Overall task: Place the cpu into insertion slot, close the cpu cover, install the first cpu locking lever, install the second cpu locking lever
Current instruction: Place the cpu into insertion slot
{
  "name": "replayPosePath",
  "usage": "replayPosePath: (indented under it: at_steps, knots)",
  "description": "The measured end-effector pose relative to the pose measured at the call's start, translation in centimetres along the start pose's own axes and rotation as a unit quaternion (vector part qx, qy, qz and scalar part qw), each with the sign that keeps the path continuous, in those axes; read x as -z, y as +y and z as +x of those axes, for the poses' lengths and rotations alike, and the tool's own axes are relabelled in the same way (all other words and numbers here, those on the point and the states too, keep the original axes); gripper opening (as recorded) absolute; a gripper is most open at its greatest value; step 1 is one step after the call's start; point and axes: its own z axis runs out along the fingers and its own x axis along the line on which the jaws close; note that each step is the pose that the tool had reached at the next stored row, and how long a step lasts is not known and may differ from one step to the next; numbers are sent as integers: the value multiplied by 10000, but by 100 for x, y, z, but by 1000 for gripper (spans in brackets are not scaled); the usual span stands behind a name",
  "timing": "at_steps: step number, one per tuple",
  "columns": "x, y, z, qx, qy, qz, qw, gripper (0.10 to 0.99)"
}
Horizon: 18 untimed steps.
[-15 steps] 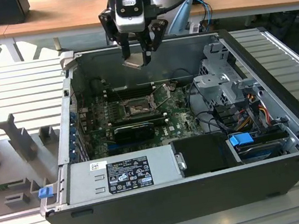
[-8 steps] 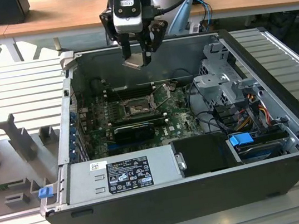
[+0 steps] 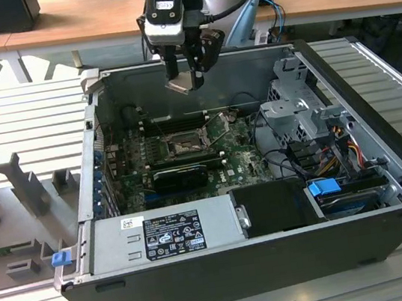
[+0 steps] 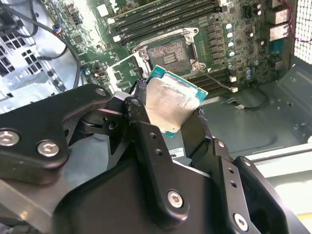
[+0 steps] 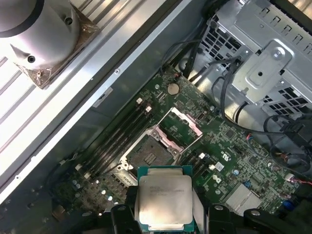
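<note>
Fingers (image 3: 171, 64) pinch the cpu (image 3: 185, 85) in the exterior view, well above the insertion slot (image 3: 184, 148). Second wrist view: cpu tilted, cpu cover (image 4: 122, 73) flipped open. First wrist view: insertion slot bare, so placing is the step in hand; seating likely needs levelling.

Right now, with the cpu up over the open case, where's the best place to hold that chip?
By two opposite thin edges, coming in from the sides, as the gripper does now. The cpu is a flat, thin square, so pinching the edges leaves its metal top and underside clear and likely keeps it level.
</note>
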Motion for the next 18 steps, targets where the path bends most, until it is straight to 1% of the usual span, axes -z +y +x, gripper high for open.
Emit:
replayPosePath:
  at_steps: [1, 3, 5, 7, 15, 18]
  knots:
    - [-1, 0, 0, -83, -8, -1, 10000, 529]
    - [-2, 1, 1, -162, -15, -2, 9999, 529]
    - [-2, 1, 1, -333, -30, -6, 9994, 529]
    - [-2, 1, 1, -420, -38, -7, 9991, 529]
    - [-26, -1, 1, -471, -46, -6, 9989, 529]
    - [-29, -2, 1, -584, -57, -7, 9983, 529]
